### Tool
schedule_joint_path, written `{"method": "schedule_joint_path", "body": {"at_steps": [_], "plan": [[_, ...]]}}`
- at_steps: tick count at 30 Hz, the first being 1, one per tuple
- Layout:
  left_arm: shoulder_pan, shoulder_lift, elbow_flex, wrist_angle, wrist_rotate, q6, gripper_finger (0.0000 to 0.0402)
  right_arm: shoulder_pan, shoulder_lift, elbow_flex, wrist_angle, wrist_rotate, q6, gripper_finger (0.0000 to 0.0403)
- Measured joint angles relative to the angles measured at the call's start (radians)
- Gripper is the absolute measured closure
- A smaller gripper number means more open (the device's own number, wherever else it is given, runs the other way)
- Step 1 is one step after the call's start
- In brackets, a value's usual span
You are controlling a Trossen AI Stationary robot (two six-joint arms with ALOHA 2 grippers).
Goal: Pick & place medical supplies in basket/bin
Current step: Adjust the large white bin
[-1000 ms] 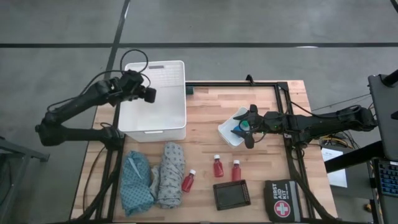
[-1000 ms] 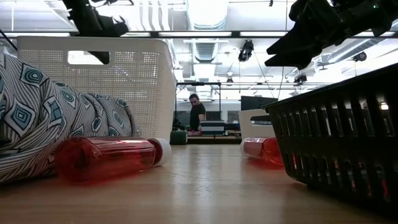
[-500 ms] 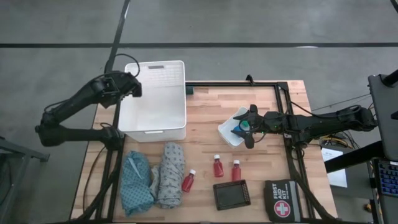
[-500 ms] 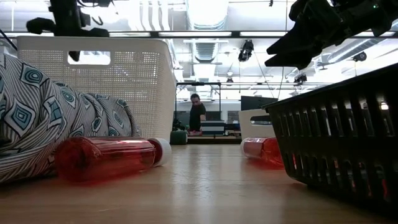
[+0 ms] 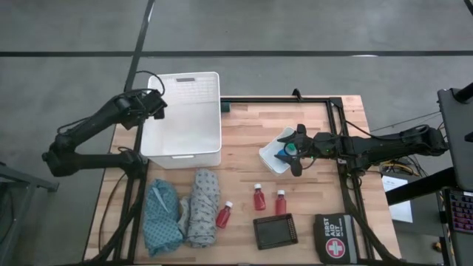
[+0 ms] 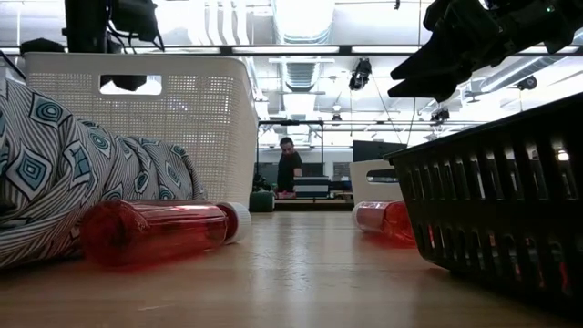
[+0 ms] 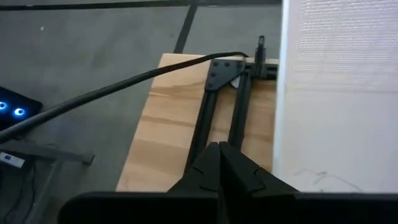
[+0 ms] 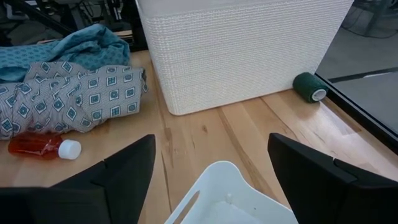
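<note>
Tabletop bottles (image 5: 258, 198) lie near right gripper (image 5: 293, 150) (fingers spread).

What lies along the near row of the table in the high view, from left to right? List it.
Teal cloth → grey patterned cloth → red bottle lying by the cloth → second red bottle → third red bottle → first aid pouch. The black basket overlaps the bottles' span, so it is left out.

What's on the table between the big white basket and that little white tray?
Nothing: in the high view only bare wood lies between the basket and the tray. The right wrist view shows the same, with a green roll off to one side.
</note>
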Motion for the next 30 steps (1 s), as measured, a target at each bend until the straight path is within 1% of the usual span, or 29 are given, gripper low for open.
{"method": "schedule_joint_path", "body": {"at_steps": [7, 15, 21, 25, 28, 30], "plan": [[0.001, 0.000, -0.025, 0.142, 0.018, 0.122, 0.0397, 0.000, 0.000, 0.000, 0.000, 0.000, 0.000, 0.0097], [0.001, 0.000, -0.037, 0.290, 0.136, 0.261, 0.0396, 0.000, 0.000, 0.000, 0.000, 0.000, 0.000, 0.0106], [0.001, 0.000, -0.068, 0.418, 0.224, 0.352, 0.0396, 0.000, 0.000, 0.000, 0.000, 0.000, 0.000, 0.0101], [0.000, -0.003, -0.118, 0.533, 0.245, 0.382, 0.0397, 0.000, 0.000, 0.000, 0.000, 0.000, 0.000, 0.0095], [0.000, -0.002, -0.133, 0.574, 0.267, 0.385, 0.0397, 0.000, 0.000, 0.000, 0.000, 0.000, 0.000, 0.0092], [0.000, -0.001, -0.134, 0.601, 0.285, 0.414, 0.0397, 0.000, 0.000, 0.000, 0.000, 0.000, 0.000, 0.0092]]}}
